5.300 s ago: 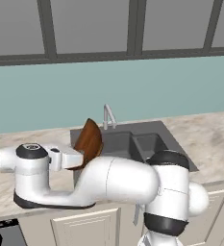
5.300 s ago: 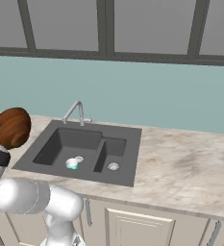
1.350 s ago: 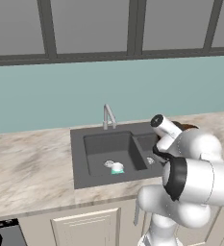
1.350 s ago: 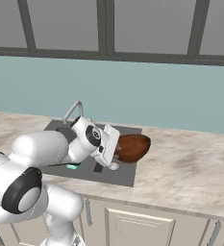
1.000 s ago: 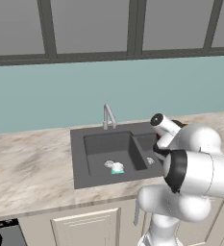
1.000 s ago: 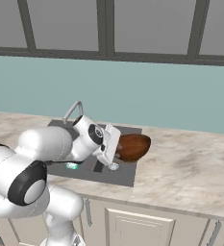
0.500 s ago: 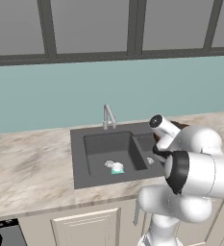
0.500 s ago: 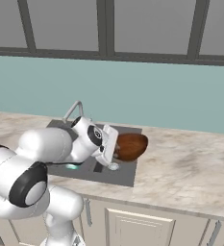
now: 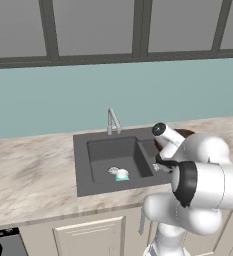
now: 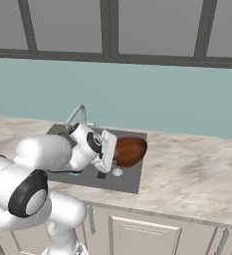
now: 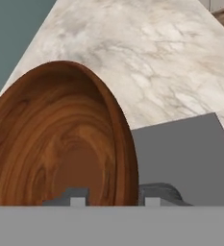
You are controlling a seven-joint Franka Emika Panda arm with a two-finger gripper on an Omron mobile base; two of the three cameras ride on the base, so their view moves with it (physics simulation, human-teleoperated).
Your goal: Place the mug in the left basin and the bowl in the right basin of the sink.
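The reddish-brown bowl point(image 10: 131, 151) hangs tilted on its edge over the right end of the sink point(image 9: 83, 167), above the right basin and its silver drain point(image 10: 117, 173). My gripper point(image 10: 113, 155) is shut on the bowl's rim; in the hand view the rim runs down between the fingertips point(image 11: 77, 195) and the bowl point(image 11: 56, 139) fills the left side. A sliver of the bowl point(image 9: 186, 133) peeks out behind my arm. The teal mug point(image 9: 121, 174) stands in the left basin point(image 9: 108, 152) beside its round drain point(image 9: 113, 170).
A slim silver faucet point(image 9: 112, 120) rises at the back of the sink. Marble counter point(image 10: 192, 174) stretches to the right of the sink and to its left point(image 9: 28, 170). Teal wall and windows stand behind. Cabinet doors run below the counter.
Since five seconds ago the arm has swung the bowl from left of the sink across to its right end. In the last second the bowl edged slightly left and lower.
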